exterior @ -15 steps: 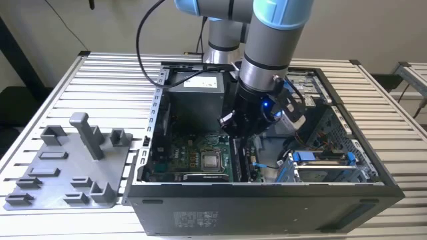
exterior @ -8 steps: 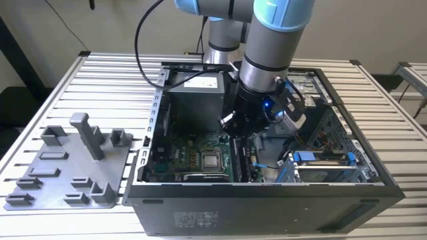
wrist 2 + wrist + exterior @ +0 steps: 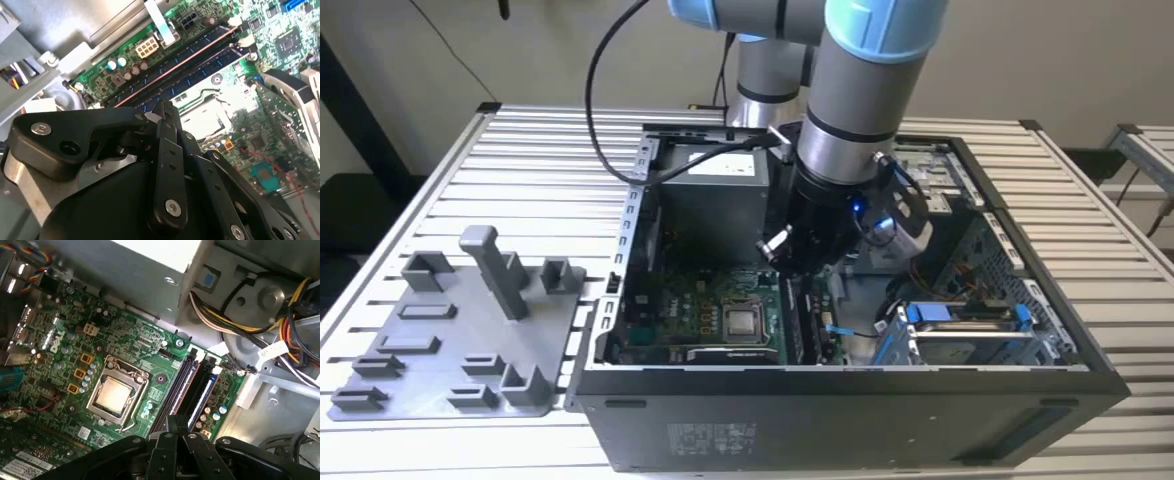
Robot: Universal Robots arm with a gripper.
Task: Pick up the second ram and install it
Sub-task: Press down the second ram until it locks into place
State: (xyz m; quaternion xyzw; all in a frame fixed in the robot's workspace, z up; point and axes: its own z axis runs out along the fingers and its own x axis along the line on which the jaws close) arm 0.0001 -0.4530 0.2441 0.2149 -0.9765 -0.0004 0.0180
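Below the gripper (image 3: 176, 432) (jaws together) sits the second ram (image 3: 176, 390).

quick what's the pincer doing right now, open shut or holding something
Pincer: down inside the computer case, over the memory slots; it is shut, not holding anything.

My exterior view looks down from high in front of the open black metal computer case (image 3: 854, 400), taking in the whole case on the slatted white counter (image 3: 520, 150). Both wrist views sit close above the green motherboard (image 3: 125, 345) inside that case, looking steeply down past the black tool (image 3: 175, 440). They share the dark memory slots (image 3: 200, 55) and the square silver processor socket (image 3: 116, 392).
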